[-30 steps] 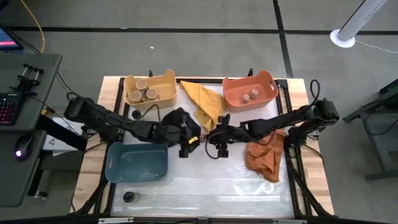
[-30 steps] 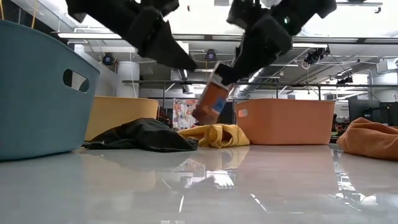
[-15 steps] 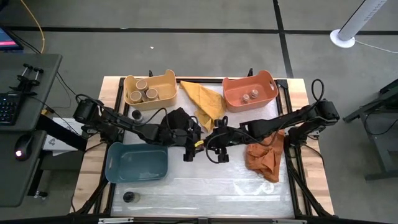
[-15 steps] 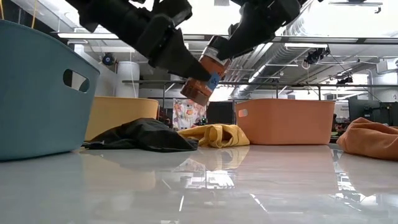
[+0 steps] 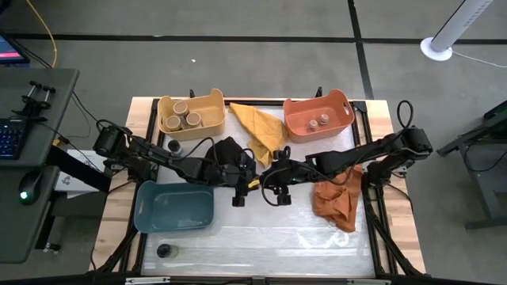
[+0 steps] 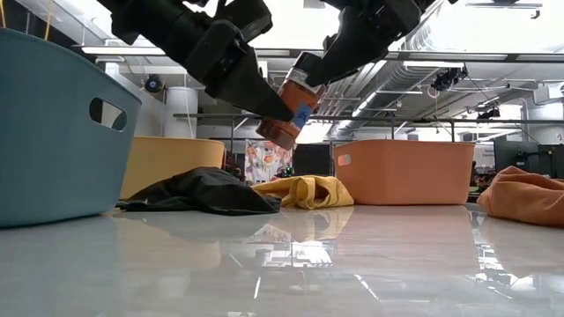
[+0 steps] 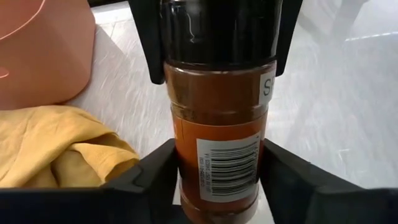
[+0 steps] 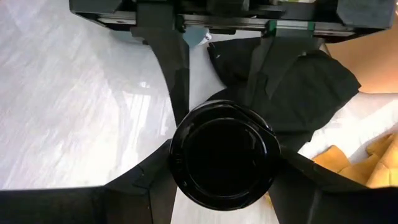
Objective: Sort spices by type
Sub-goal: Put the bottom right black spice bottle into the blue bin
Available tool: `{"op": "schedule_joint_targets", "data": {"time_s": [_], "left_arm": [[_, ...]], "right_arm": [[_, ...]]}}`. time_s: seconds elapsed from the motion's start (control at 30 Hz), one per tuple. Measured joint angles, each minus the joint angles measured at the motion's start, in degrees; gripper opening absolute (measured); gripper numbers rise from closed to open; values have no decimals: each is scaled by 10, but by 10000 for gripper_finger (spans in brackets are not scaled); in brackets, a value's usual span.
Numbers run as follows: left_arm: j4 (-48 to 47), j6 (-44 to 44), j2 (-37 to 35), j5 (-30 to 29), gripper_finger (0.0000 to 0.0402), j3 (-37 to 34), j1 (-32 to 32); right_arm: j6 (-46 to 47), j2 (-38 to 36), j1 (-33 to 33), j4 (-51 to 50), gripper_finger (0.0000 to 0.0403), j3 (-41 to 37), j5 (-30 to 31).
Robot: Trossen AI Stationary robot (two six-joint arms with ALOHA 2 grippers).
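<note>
A spice jar with orange-brown powder, a barcode label and a black cap hangs tilted over the table's middle. My left gripper is shut on its lower body. My right gripper is shut on its capped end. Three tan-topped jars stand in the yellow bin. Two small brownish-topped jars stand in the orange bin. One black-topped jar stands near the front left corner and another by the yellow bin. My left gripper pinches the jar's lower body, beside the barcode label, between its two fingers. It comes slanting down from the table's left. The jar is clear of the table, tilted, its base lower than its cap. My right gripper pinches the black cap between its two fingers, one on either side of the rim. It comes slanting down from the table's right, looking onto the cap's top. The jar's body runs away from it toward my left gripper.
A blue bin stands at the front left. A black cloth and a yellow cloth lie behind the grippers, an orange cloth to their right. The shiny front part of the table is bare but for the black-topped jar near the front left corner.
My right gripper has risen and tipped the jar from steeply upright to more slanted, its base swinging toward the left arm. My left gripper has come toward the table's right and slightly down, and its fingers now stand against the jar's lower body.
</note>
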Motion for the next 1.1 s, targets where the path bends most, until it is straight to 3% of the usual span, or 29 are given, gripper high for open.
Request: {"op": "schedule_joint_targets", "data": {"time_s": [0.13,0.53,0.67,0.8,1.1], "left_arm": [[6,0,0,5,160,0,0],[14,-5,0,15,158,-1,10],[24,-11,0,6,128,0,11],[11,-13,-3,-1,103,1,16],[-59,-9,-79,-8,98,-12,36]], "right_arm": [[0,0,0,0,194,0,-2],[4,-1,0,6,194,0,-2],[15,0,0,24,255,0,21],[15,-7,1,16,310,0,104],[30,-67,-1,-8,323,-22,137]]}}
